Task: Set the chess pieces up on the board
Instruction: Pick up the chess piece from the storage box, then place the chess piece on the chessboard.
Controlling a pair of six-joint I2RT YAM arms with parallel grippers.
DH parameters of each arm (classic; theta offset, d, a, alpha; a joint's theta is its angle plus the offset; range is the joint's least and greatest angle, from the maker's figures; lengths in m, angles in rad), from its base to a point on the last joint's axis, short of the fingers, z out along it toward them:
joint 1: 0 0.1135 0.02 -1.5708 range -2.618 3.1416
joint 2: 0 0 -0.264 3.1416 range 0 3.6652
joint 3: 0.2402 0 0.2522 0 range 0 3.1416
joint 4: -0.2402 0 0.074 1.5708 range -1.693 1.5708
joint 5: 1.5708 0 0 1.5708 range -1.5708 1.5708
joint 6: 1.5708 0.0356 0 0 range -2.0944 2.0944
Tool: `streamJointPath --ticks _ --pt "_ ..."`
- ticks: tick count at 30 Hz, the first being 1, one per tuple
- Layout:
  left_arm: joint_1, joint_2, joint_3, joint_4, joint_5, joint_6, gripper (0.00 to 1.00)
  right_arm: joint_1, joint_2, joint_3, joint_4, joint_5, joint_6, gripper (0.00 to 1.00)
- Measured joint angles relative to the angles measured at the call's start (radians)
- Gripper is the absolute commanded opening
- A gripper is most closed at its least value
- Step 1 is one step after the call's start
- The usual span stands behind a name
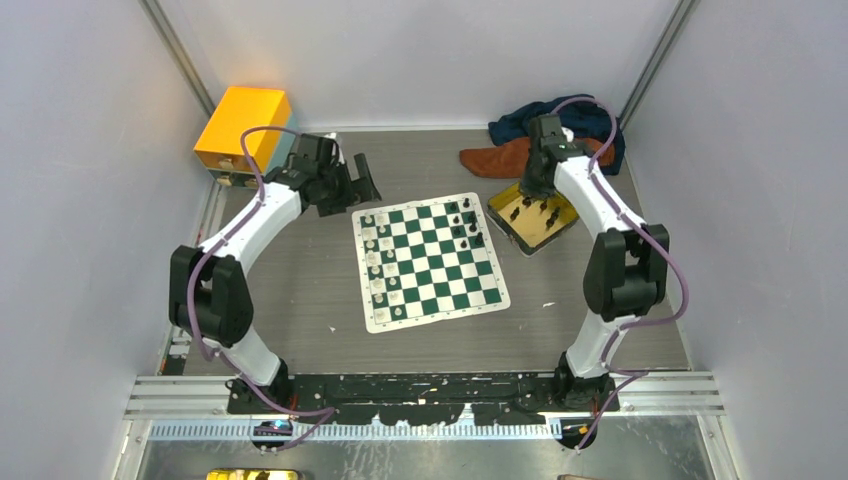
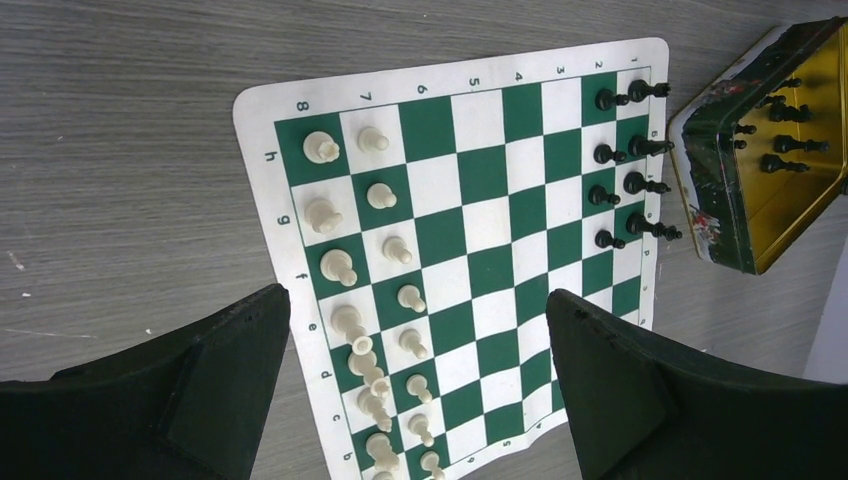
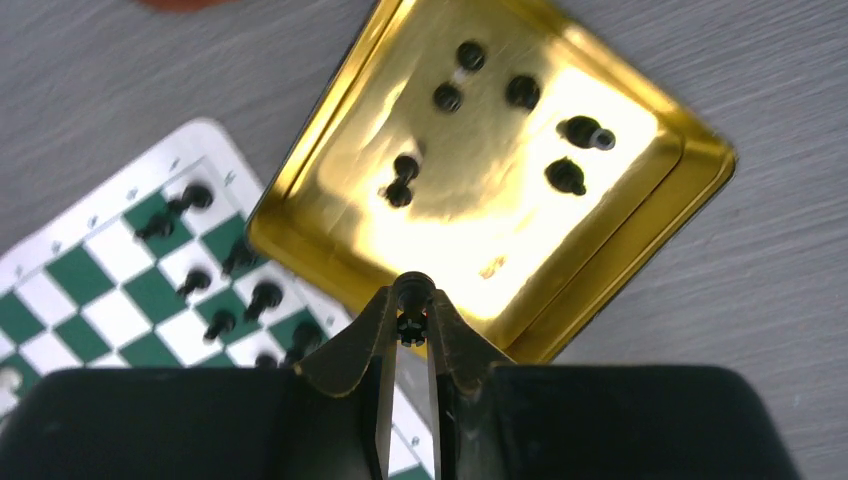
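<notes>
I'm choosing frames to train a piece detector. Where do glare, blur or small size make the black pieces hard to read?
Right wrist: glare floods the gold tin, mirroring the loose black pieces; the right gripper, shut on one black piece, shows it dark on dark. Left wrist: even light, board sharp, the open left gripper only dark wedges. Top external: every piece is a speck.

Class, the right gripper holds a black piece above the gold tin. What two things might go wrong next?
The right gripper pinches the black piece only at its fingertips, so it may slip. The other black pieces on the board stand crowded beside the tin; placing another could topple them.
</notes>
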Motion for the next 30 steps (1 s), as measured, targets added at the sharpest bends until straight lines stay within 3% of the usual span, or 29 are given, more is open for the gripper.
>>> streamJointPath --ticks 9,16,30 --pt "0.0 -0.045 -0.042 -0.002 0.001 0.0 1.0 0.25 -0.254 -0.23 -0.042 0.028 0.011 0.01" --pt "-0.001 -0.092 -0.077 -0.003 0.0 -0.001 1.0 0.364 -0.41 -0.419 -0.074 0.046 0.051 0.01" --pt "-0.01 -0.122 -0.097 -0.003 -0.003 -0.004 1.0 0.475 -0.454 -0.632 -0.039 0.052 0.137 0.01"
